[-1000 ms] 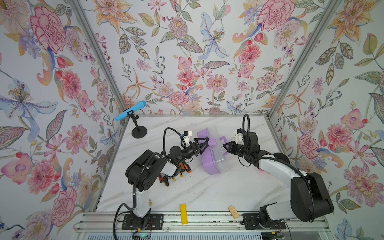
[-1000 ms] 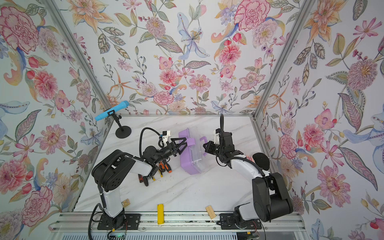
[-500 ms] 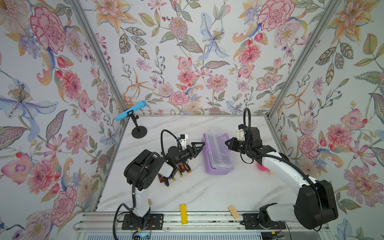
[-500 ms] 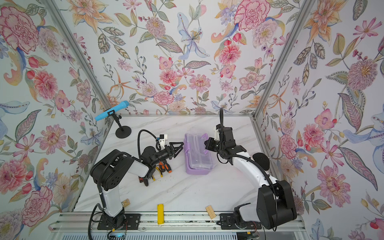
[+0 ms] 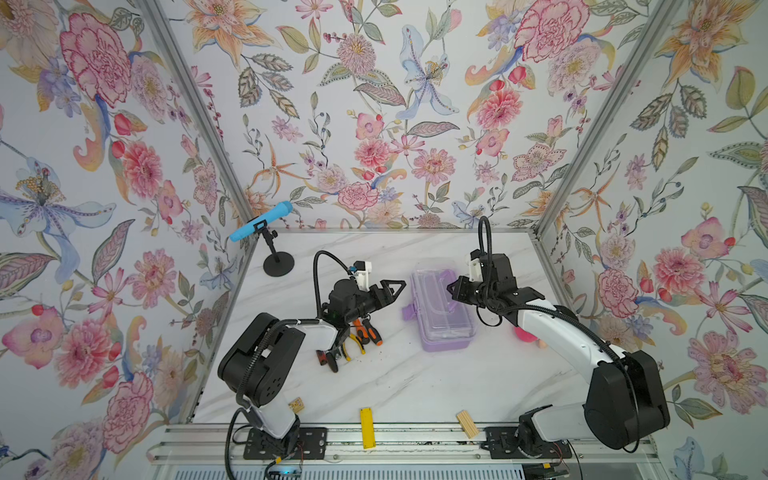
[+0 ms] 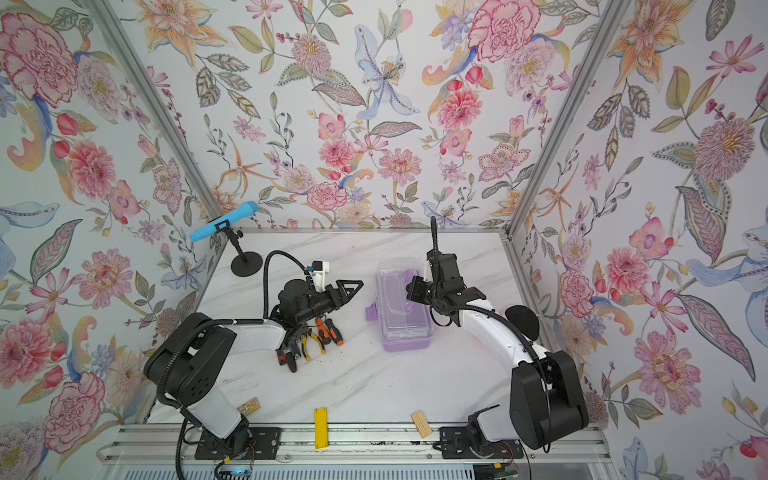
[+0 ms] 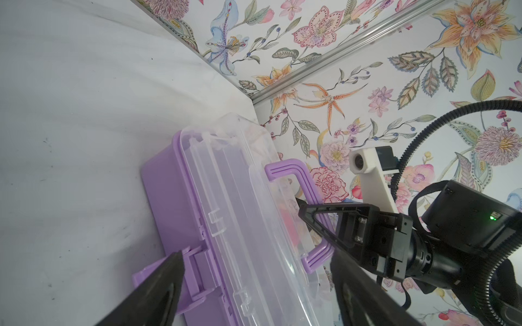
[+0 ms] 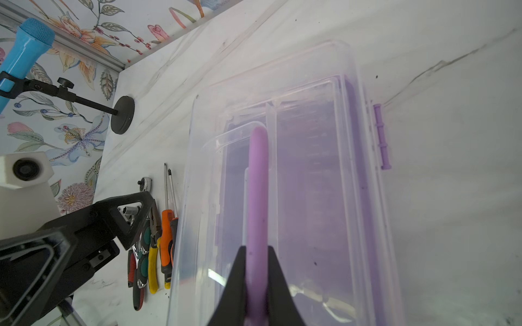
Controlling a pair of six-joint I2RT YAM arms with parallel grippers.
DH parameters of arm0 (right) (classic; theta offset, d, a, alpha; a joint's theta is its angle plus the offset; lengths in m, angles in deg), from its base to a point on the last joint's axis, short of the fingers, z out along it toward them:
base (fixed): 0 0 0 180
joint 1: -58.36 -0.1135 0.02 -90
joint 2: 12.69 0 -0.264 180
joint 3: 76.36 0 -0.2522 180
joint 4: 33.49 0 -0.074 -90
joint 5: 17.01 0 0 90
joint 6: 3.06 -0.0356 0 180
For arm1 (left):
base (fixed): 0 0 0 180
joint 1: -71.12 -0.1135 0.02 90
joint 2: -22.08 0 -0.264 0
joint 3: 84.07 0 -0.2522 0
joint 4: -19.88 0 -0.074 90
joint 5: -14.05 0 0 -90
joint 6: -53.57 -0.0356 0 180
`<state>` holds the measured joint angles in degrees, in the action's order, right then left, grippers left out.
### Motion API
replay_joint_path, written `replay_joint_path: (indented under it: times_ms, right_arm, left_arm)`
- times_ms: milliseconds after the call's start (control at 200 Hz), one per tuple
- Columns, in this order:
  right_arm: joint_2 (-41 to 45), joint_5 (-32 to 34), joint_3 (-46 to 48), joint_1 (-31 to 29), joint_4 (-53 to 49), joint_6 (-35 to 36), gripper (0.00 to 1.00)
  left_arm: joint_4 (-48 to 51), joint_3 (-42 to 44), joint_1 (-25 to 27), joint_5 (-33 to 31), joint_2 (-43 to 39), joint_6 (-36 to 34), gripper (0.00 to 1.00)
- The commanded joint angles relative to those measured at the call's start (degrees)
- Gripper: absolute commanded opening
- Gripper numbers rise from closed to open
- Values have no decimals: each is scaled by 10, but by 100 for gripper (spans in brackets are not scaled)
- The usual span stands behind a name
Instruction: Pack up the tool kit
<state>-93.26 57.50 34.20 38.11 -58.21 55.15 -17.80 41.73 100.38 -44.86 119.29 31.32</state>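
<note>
Right tool (image 8: 255,252) of mine pinches the purple handle (image 8: 256,180) of the small lilac plastic case with clear lid (image 5: 446,328), which sits lid up on the white marble surface (image 5: 415,386). My left tool (image 5: 394,294) gapes open just beside it; orange-black screwdrivers (image 5: 372,330) and yellow-handled pliers (image 5: 353,343) lie outside on the surface.

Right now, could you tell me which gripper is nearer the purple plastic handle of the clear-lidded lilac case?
Right. The right gripper is shut on the handle; the left gripper is open, off the latch side of the case.

Case (image 5: 442,309) now flat, left jaws clear of it
</note>
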Motion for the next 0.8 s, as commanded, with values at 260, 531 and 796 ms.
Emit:
replay_joint_path:
  times_ms: [260, 531, 796]
  right_arm:
    - [12, -261, 85, 88, 258, -190, 0]
    - [-13, -334, 121, 106, 378, -262, 0]
    - [-14, -334, 116, 114, 335, -219, 0]
  left_arm:
    - [45, -42, 9, 3, -1, -47, 95]
    - [11, -89, 37, 16, 57, -20, 94]
    - [12, -142, 49, 27, 83, -12, 93]
